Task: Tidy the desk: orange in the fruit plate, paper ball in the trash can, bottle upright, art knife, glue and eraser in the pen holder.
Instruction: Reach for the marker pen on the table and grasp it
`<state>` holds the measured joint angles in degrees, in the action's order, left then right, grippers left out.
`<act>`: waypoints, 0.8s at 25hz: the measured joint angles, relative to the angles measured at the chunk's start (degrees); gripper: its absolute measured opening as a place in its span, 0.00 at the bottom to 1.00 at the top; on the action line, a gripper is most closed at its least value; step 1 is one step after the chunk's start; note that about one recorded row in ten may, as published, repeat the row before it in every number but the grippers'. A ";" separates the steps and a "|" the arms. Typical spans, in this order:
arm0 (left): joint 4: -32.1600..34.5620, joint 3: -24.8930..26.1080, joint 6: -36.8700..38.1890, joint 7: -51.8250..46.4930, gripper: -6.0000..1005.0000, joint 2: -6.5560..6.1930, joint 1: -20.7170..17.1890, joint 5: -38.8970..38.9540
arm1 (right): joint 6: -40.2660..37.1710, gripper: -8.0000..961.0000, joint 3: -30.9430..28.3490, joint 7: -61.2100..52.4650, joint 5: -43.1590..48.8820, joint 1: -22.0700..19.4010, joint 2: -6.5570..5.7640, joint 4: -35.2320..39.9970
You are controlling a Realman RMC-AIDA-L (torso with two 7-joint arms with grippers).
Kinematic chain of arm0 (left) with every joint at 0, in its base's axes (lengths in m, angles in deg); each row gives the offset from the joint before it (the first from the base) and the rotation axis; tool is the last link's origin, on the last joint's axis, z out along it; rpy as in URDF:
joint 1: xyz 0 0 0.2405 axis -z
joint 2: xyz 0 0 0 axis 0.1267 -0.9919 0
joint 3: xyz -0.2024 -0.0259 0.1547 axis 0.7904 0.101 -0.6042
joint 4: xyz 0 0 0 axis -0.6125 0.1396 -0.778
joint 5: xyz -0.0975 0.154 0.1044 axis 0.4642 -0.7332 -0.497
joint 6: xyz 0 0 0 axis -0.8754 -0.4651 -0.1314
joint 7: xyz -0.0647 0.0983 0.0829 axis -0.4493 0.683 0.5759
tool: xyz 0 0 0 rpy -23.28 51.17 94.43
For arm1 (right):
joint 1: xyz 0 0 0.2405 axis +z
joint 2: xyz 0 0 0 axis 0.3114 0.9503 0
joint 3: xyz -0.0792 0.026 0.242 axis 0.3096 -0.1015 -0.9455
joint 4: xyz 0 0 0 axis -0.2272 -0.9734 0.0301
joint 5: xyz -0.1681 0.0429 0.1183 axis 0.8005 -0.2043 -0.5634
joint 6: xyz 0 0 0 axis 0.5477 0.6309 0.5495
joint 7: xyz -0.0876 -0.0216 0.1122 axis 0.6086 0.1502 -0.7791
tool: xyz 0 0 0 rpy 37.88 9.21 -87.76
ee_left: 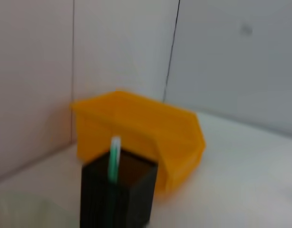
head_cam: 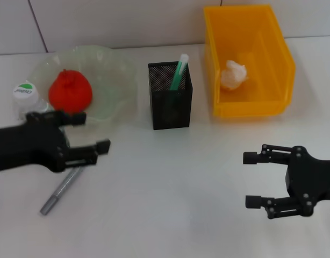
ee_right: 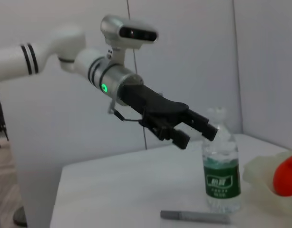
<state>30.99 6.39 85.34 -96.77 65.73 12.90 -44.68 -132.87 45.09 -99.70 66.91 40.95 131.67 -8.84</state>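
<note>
The orange (head_cam: pixel 70 91) lies in the fruit plate (head_cam: pixel 114 75) at the back left. Left of the plate the bottle (head_cam: pixel 25 95) stands upright. The paper ball (head_cam: pixel 233 75) rests inside the trash can (head_cam: pixel 272 80). A green and white stick (head_cam: pixel 179 71) pokes out of the pen holder (head_cam: pixel 170 102); I cannot tell if it is the glue. A grey pen-shaped tool (head_cam: pixel 60 191), probably the art knife, lies on the table under my left arm. My left gripper (head_cam: pixel 92 131) hangs open above the table in front of the plate. My right gripper (head_cam: pixel 250 179) is open and empty at the front right. The eraser is out of view.
The right wrist view shows the left gripper (ee_right: pixel 196 137) open in the air beside the bottle (ee_right: pixel 222 173) and above the grey tool (ee_right: pixel 196 217). The left wrist view looks at the pen holder (ee_left: pixel 120 194) and trash can (ee_left: pixel 141 133). A wall stands behind the table.
</note>
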 joint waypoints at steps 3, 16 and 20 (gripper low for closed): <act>4.38 -5.38 -1.67 -8.61 0.81 0.13 1.12 -9.79 | 2.71 0.86 -0.24 2.10 0.56 0.72 0.22 -2.67; 10.89 -12.92 -3.10 -21.37 0.81 0.14 3.39 -22.11 | 8.44 0.86 -2.27 4.77 0.16 2.44 1.89 -8.08; 11.03 -13.04 -3.91 -22.76 0.81 0.13 3.31 -22.43 | 7.80 0.86 -3.47 5.31 0.08 2.29 1.54 -8.04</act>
<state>42.02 -6.65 81.43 -119.53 65.86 16.21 -67.11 -125.07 41.62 -94.39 66.99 43.24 133.21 -16.89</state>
